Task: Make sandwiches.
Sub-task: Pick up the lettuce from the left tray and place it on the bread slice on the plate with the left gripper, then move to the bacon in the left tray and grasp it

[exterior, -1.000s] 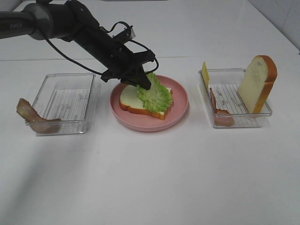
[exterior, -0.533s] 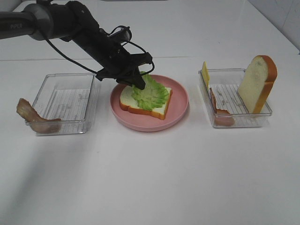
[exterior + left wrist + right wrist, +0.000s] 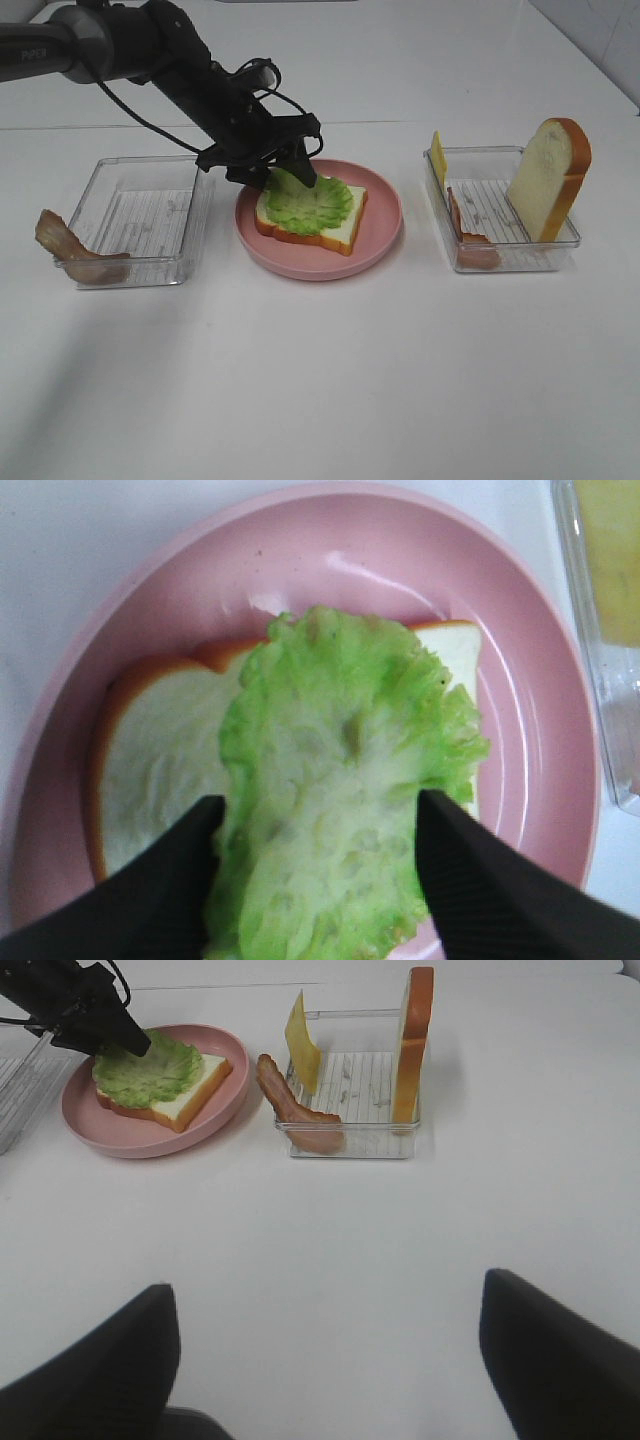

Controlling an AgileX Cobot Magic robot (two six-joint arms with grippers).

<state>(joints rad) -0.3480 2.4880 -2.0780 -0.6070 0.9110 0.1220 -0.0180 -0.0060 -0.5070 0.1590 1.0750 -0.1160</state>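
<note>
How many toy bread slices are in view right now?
2. One white, orange-crusted slice lies on the round pink plate under ruffled green lettuce; the other slice stands upright in the right-hand clear plastic bin. None appears hidden.

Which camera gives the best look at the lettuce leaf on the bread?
The left wrist view: the lettuce fills the picture, ruffles clear, lying on the bread slice. The exterior high view shows it small, partly hidden by the left gripper; the right wrist view, small and far off.
</note>
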